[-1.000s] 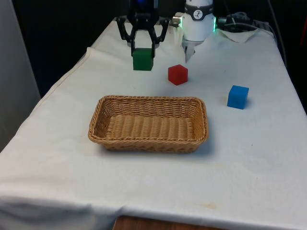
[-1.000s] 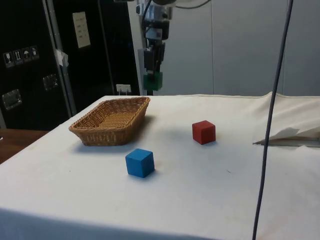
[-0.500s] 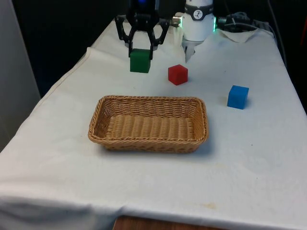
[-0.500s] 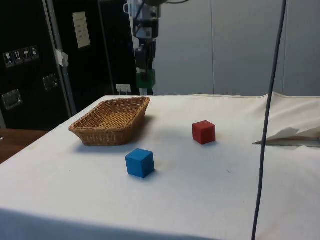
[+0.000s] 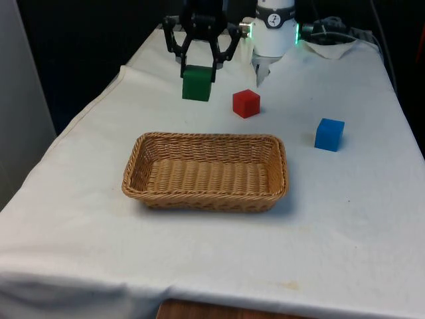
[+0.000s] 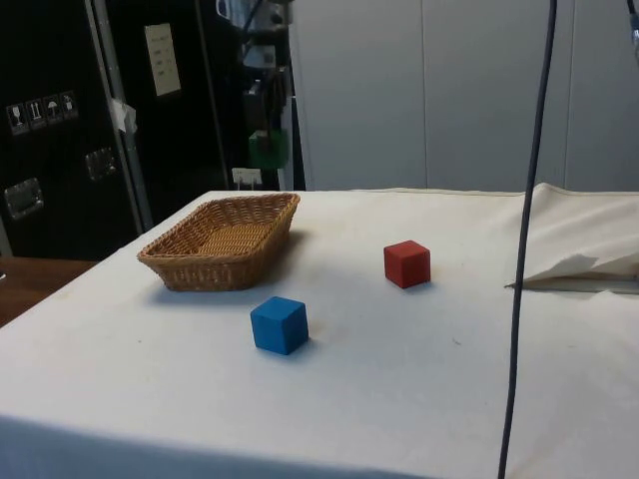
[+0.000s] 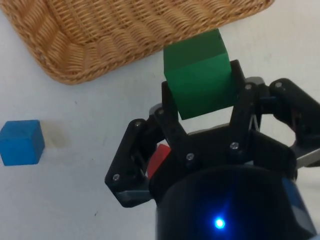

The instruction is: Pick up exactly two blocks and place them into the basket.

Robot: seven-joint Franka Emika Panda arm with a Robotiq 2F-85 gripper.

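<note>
My gripper is shut on a green block, held in the air beyond the basket's far rim. In the side view the green block hangs well above the table by the basket's far end. The wrist view has the green block clamped between the black fingers, with the basket's corner below it. The wicker basket lies in the middle of the table. A red block sits behind the basket, and a blue block rests at the front view's right.
A crumpled fold of white cloth lies near the robot's end of the table. A dark cable hangs down through the side view. Dark cabinets stand behind the basket in that view.
The gripper has carried the green block higher and farther along towards the basket's side in the side view. The red and blue blocks have stayed put.
</note>
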